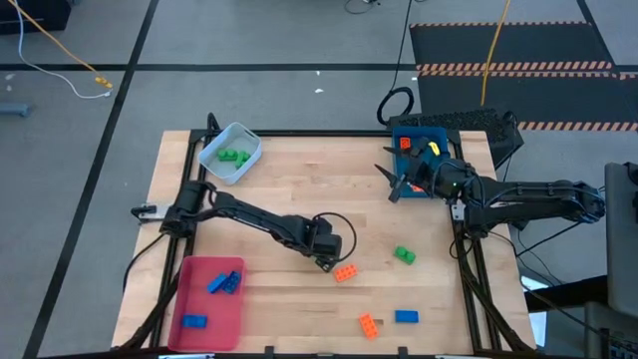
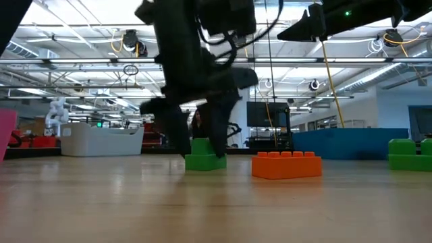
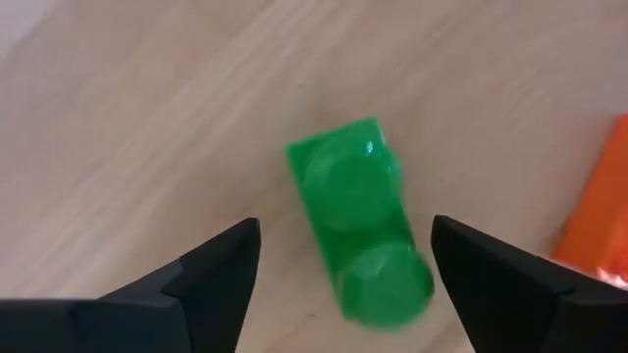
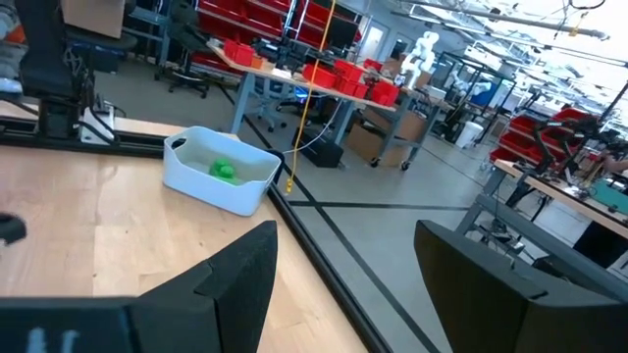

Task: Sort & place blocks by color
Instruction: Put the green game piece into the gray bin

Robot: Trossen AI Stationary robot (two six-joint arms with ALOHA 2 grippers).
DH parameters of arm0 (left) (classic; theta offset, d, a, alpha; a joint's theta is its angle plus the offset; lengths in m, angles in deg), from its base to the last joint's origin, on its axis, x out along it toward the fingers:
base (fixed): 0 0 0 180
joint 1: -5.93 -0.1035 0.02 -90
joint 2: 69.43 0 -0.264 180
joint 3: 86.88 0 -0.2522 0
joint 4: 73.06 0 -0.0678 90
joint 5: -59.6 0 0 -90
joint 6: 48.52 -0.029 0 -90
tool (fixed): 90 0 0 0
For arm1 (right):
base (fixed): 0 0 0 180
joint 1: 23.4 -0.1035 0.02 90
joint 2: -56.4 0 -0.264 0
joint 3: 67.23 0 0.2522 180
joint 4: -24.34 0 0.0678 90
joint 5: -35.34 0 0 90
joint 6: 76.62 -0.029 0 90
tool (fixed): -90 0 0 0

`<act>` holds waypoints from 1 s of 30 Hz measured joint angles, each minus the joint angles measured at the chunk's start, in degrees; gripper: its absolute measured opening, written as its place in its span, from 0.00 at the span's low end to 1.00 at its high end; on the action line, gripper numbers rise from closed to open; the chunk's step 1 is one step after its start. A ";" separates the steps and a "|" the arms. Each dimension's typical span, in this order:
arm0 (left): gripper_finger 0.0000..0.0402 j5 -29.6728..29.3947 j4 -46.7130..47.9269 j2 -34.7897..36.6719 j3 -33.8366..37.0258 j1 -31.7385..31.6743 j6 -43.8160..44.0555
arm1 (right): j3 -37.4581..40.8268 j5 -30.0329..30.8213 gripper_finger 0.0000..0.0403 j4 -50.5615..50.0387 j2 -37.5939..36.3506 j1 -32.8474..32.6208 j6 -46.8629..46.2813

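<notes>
A small green two-stud block (image 3: pixel 358 226) lies flat on the wooden table, studs up. My left gripper (image 3: pixel 345 224) stands over it, pointing steeply down and open, with one finger on either side of the block and a gap to each. In the low view its fingers (image 2: pixel 217 131) reach down beside the same green block (image 2: pixel 204 160). In the high view the left gripper (image 1: pixel 324 259) hides that block. An orange block (image 1: pixel 345 272) lies just beside it. My right gripper (image 1: pixel 395 184) waits open and level above the near-left corner of the blue tray (image 1: pixel 431 133).
A pale tray (image 1: pixel 244 160) at the far left holds green blocks, and a red tray (image 1: pixel 199 274) at the near left holds blue ones. The blue tray holds orange blocks. Loose on the table lie another green block (image 1: pixel 404 255), an orange block (image 1: pixel 368 324) and a blue block (image 1: pixel 406 316).
</notes>
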 joint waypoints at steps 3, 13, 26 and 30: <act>0.73 -0.05 -1.01 -1.40 0.00 0.00 -1.20 | -0.01 -0.02 0.59 -0.01 0.05 0.00 -0.22; 0.47 -4.86 4.06 -1.40 -0.06 -0.33 -9.44 | -0.01 -0.01 0.59 -0.07 0.02 0.00 -0.16; 0.32 -12.58 24.34 12.89 -1.62 -10.25 -22.00 | -0.01 0.03 0.59 0.09 0.05 0.04 -0.06; 0.32 -17.92 33.50 19.54 -1.62 -17.00 -21.45 | -0.01 0.03 0.59 0.09 0.05 0.04 -0.14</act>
